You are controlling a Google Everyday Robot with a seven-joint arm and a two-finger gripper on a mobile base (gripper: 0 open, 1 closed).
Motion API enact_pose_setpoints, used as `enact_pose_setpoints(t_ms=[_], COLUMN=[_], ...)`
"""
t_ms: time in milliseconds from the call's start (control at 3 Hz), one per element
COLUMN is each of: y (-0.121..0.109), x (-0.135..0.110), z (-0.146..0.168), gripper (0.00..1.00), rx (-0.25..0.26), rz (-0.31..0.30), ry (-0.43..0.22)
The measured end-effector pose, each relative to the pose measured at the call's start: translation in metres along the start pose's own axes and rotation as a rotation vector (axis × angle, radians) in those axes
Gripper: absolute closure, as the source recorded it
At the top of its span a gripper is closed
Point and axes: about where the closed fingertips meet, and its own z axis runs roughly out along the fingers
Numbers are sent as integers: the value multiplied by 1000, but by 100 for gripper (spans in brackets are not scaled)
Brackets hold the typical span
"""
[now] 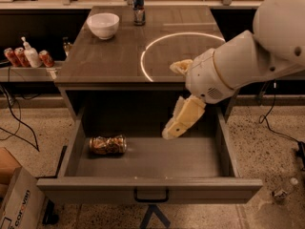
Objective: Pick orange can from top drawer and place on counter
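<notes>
The orange can (107, 145) lies on its side in the left part of the open top drawer (152, 187). It is shiny, with mottled orange-gold print. My gripper (172, 100) hangs over the middle of the drawer, to the right of the can and apart from it. It is open and empty. Its lower cream finger (183, 118) points down into the drawer. The counter (114, 56) with the bright white arc (164, 37) lies behind the drawer, and my white arm (248, 61) hides part of its right side.
A white bowl (103, 25) and a tall blue-and-silver can (138, 6) stand at the back of the counter. Red cans (14, 56) and a white bottle (31, 55) sit on a low shelf to the left. A cardboard box (14, 199) is on the floor at bottom left.
</notes>
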Motion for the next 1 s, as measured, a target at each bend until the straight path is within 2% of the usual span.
enact_pose_setpoints(t_ms=[667, 1000], y=[9, 14], x=[-4, -6], z=[72, 103], gripper=[0, 0], rx=[-91, -135], rz=[19, 27], ry=[-102, -124])
